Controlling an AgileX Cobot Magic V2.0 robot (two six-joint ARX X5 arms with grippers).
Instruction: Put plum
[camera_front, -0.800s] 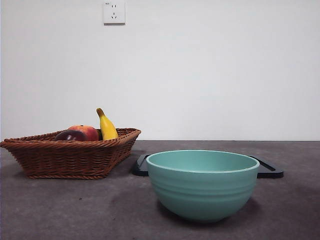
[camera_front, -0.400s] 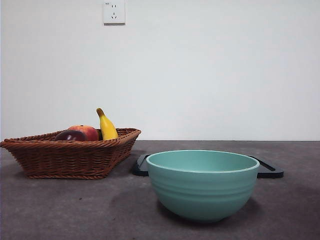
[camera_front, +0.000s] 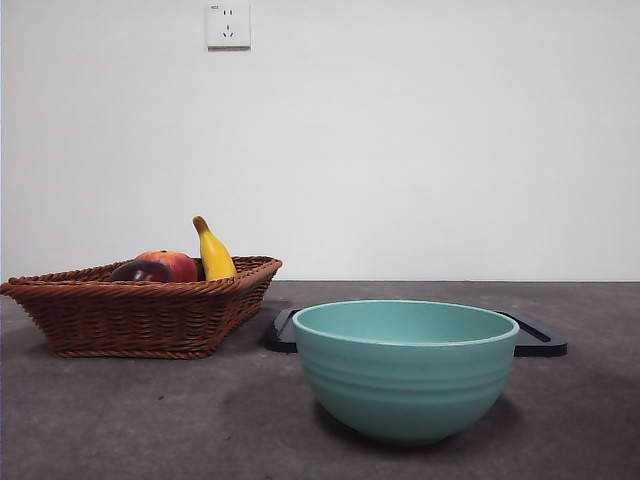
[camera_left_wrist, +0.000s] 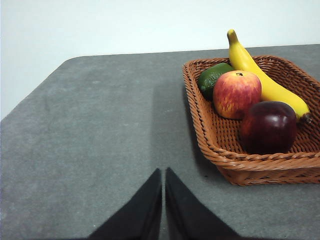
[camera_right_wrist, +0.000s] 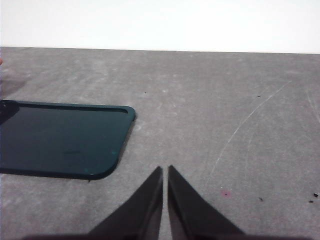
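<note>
The dark maroon plum (camera_left_wrist: 268, 127) lies in the brown wicker basket (camera_left_wrist: 235, 160), beside a red-orange fruit (camera_left_wrist: 236, 93), a yellow banana (camera_left_wrist: 260, 75) and a green fruit (camera_left_wrist: 212, 77). In the front view the plum (camera_front: 140, 271) peeps over the rim of the basket (camera_front: 140, 315) at the left. My left gripper (camera_left_wrist: 163, 175) is shut and empty over bare table, apart from the basket. My right gripper (camera_right_wrist: 165, 172) is shut and empty, near the dark tray (camera_right_wrist: 60, 137). Neither arm shows in the front view.
A teal bowl (camera_front: 405, 368) stands near and right of centre in the front view, with the flat dark tray (camera_front: 540, 338) behind it. The table's grey top (camera_front: 150, 420) runs back to a white wall.
</note>
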